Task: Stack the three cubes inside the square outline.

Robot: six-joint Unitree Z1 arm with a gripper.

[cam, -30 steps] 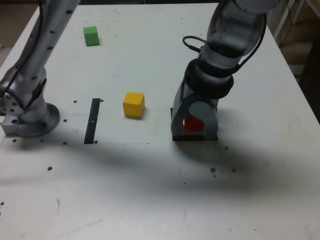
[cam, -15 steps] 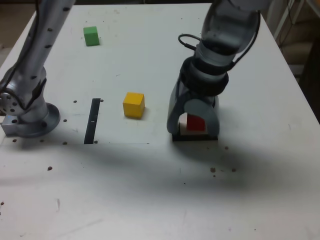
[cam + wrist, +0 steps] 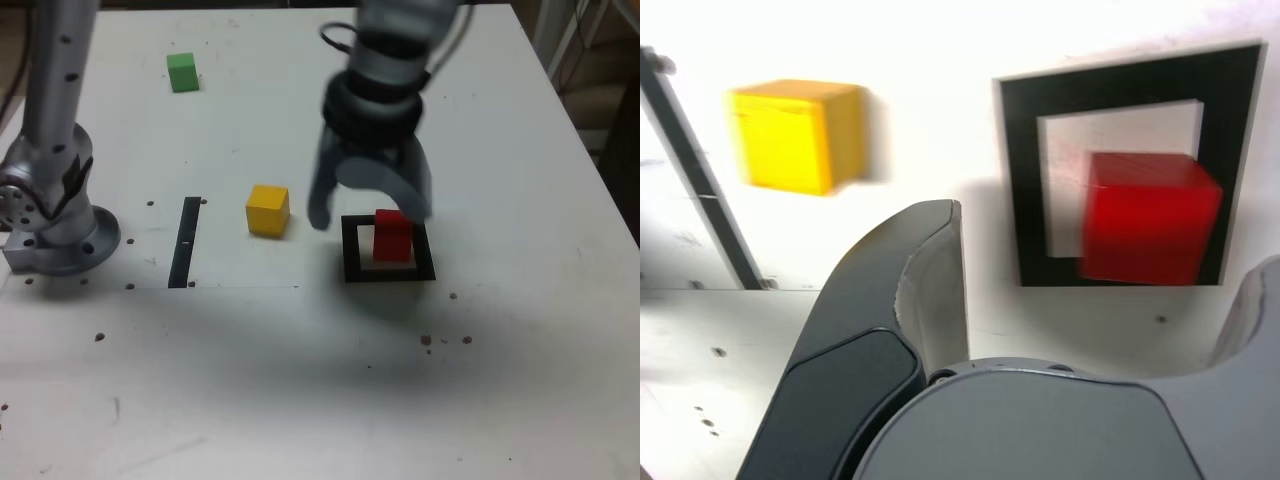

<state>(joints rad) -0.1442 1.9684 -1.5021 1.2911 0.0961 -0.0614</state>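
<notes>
My jaws are spread wide and empty, raised above the counter (image 3: 300, 380). Red cube (image 3: 392, 236) sits inside the square outline (image 3: 351, 248), resting on its pale centre. Yellow cube (image 3: 268, 210) lies apart, toward the exterior view's left. Green cube (image 3: 182, 72) far off, well apart from both.

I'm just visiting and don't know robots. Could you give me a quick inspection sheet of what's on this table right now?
Surface: white table, dark specks near the front.
Job's things: red cube inside the square outline; yellow cube to the exterior view's left of it; green cube far back left. None stacked.
Clutter: thin black strip.
Grippers: gripper raised above the outline, jaws open, holding nothing.
Cables: black cable looped at the arm.
Surroundings: arm base at the exterior view's left edge.
</notes>
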